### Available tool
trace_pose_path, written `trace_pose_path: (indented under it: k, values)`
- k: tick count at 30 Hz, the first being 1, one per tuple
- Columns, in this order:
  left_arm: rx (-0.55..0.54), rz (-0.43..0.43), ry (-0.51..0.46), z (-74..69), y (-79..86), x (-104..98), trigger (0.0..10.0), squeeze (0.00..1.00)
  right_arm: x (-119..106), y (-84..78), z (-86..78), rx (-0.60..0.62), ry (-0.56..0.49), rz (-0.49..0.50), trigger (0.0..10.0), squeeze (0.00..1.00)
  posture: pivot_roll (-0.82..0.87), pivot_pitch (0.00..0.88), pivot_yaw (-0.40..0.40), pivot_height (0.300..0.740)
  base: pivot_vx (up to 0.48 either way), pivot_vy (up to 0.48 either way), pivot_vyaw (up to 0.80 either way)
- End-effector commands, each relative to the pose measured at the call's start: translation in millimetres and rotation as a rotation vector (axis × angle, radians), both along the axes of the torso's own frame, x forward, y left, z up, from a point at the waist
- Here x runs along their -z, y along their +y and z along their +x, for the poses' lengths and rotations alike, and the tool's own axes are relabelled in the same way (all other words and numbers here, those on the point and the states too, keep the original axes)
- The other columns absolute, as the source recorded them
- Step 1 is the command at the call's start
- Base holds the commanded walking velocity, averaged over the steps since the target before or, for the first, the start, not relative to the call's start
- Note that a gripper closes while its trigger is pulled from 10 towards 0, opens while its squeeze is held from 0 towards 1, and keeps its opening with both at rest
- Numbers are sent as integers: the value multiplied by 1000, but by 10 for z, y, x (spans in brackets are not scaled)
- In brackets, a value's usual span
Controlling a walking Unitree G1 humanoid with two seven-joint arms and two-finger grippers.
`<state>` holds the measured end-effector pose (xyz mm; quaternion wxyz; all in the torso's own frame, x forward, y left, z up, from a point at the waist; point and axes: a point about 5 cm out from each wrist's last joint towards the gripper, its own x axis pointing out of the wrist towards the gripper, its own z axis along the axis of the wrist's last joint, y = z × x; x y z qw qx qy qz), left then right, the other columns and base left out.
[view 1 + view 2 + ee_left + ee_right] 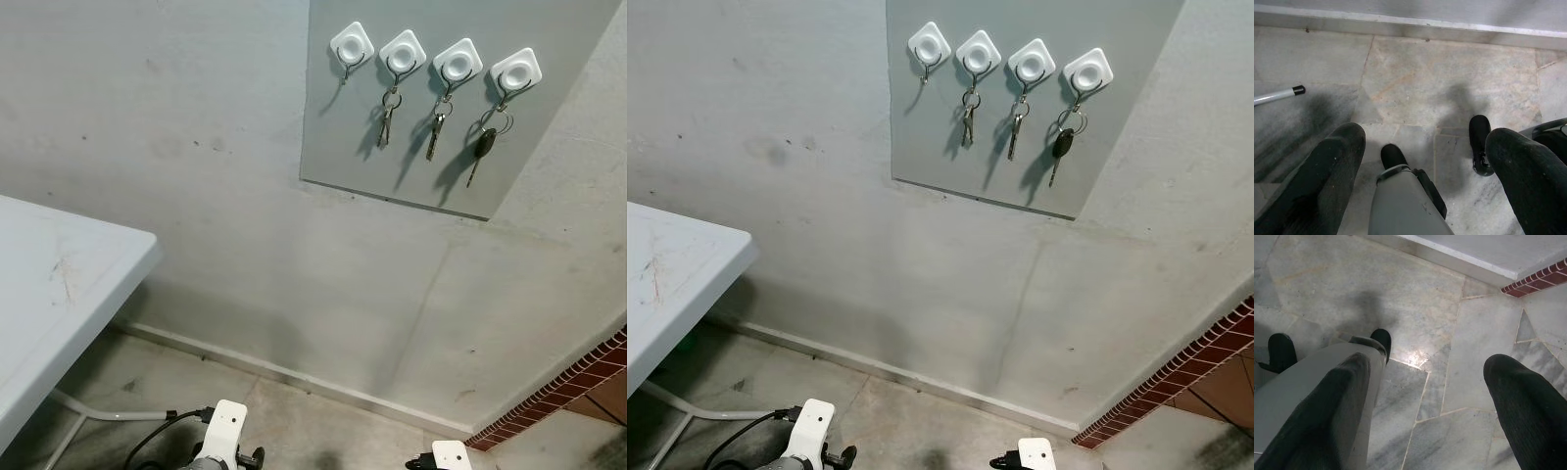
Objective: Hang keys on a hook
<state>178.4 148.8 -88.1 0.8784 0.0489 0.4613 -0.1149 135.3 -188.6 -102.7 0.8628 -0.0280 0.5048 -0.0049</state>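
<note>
While both arms hang low, my left eye view shows a grey panel point(431, 147) on the wall at about 1 o'clock, carrying four white hooks point(352, 43) in a row. First hook from my left: bare. Second hook point(403, 51): a small bunch of keys point(387, 117). Third hook point(458, 61): a second set of keys point(436, 132). Fourth hook point(515, 70): a black-headed key point(482, 147) on a ring. A white table point(59, 294) juts in at 9 o'clock; a brick edge point(568, 387) sits at 4 o'clock. My wrists only just enter at 6 o'clock, well below and well apart from every key.

Right eye view: same panel point(1019, 127), same hooks and keys, shifted toward 12 o'clock; the black-headed key point(1060, 147) hangs on the hook furthest to my right.

Left wrist view: my left claw point(1430, 171) points down at the marble floor point(1440, 83), its two black fingers point(1327, 181) spread wide apart, nothing between them. My leg and two black feet show between the fingers; a white table leg point(1276, 95) with a black cap lies off to one side.

Right wrist view: my right claw point(1430, 406) also faces the marble floor point(1449, 333), fingers point(1528, 406) released and wide, gripping nothing. The brick edge point(1537, 279) shows in one corner.
</note>
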Motion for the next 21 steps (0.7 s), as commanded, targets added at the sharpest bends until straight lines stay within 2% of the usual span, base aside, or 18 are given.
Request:
trace_pose_path:
  k: [1, 21]
  values:
    - [4, 4, 7, -2, -3, 3, 10000, 0, -3, -5, 10, -3, 1, -2, 10000, 0, -8, 0, -55, 740, 0, 0, 0]
    - [7, -4, 8, -16, -22, 8, 10000, 0, 1, -6, -5, -16, 6, -3, 10000, 0, -11, 0, -53, 740, 0, 0, 0]
